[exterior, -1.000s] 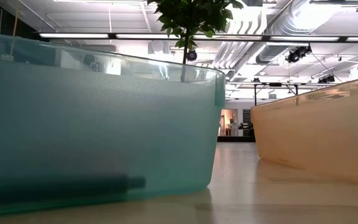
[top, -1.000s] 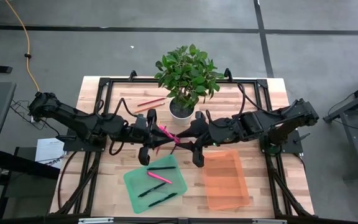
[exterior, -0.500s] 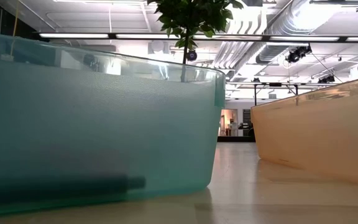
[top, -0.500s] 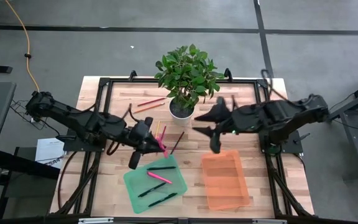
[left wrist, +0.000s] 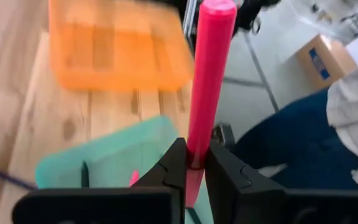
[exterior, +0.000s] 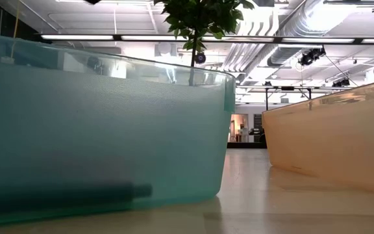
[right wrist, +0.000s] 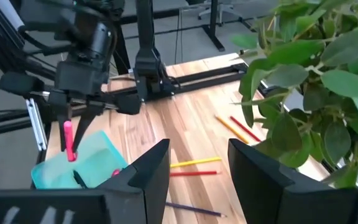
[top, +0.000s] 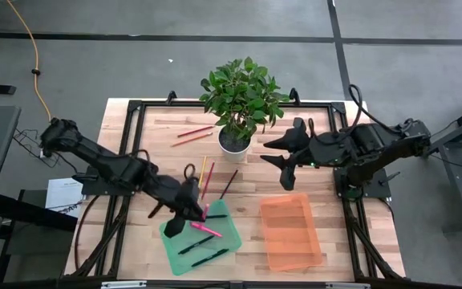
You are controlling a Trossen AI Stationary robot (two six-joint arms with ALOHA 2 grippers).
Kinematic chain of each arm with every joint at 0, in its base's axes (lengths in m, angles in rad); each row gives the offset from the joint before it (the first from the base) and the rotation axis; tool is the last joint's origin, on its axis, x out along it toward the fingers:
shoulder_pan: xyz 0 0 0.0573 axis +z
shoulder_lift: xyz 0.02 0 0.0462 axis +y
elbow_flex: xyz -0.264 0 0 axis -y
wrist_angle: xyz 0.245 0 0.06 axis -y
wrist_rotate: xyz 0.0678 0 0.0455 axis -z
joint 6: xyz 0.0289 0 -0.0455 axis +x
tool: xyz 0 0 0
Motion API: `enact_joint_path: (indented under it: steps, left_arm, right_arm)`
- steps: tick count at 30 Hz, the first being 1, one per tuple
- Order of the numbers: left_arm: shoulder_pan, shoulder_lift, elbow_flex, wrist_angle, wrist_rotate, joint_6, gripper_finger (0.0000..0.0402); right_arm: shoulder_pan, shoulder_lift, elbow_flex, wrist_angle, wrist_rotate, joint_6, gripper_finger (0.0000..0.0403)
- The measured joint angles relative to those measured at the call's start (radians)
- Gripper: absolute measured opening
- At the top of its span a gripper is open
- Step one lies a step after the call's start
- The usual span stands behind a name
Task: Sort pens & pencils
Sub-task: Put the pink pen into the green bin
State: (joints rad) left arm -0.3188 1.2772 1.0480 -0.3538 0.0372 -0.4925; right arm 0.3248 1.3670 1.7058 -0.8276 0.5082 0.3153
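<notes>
My left gripper (top: 192, 202) hangs over the far edge of the green tray (top: 215, 245), shut on a bright pink pen (left wrist: 210, 81). The same pen (right wrist: 68, 140) shows in the right wrist view, rising above the fingertips. In the tray lie another pink pen (top: 205, 229) and several black pens (top: 196, 244). Yellow (top: 202, 168), red (top: 208, 178) and dark (top: 228, 185) pencils lie on the table just beyond the tray. Two more pencils (top: 192, 132) lie at the far left. My right gripper (top: 283, 156) hovers open beside the plant, holding nothing. My left gripper pinches the pink pen near one end (left wrist: 193, 163) between its two fingers. The fingers slant down from the table's left and lie across the pen. The pen stands nearly upright, its long part rising above the fingertips, lifted clear above the green tray.
An orange tray (top: 291, 233) sits to the right of the green one. A potted plant (top: 243, 100) stands at the far middle of the table. In the low view the two tray walls (exterior: 96, 130) (exterior: 343, 136) fill the foreground, with a dark pen (exterior: 63, 192) behind the green wall.
My left gripper has gone from the table's middle toward the near edge and down, tipping downward, and has carried the pink pen over the green tray. My right gripper has drawn back from the middle toward the table's right and far side and has risen.
</notes>
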Motion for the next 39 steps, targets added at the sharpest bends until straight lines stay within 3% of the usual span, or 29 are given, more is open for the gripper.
enact_joint_path:
  steps: [18,30,39]
  left_arm:
    - [-0.031,0.192,0.000,-0.065,0.101,-0.191,0.0027]
    - [-0.038,0.204,0.000,-0.183,0.135,-0.217,0.0045]
    - [-0.035,0.204,0.000,-0.179,0.137,-0.194,0.0066]
  right_arm:
    - [0.052,0.000,0.000,-0.166,-0.011,0.030,0.0154]
    - [0.076,0.000,0.000,-0.185,-0.011,0.044,0.0154]
    - [0.075,0.000,0.000,-0.186,-0.010,0.024,0.0154]
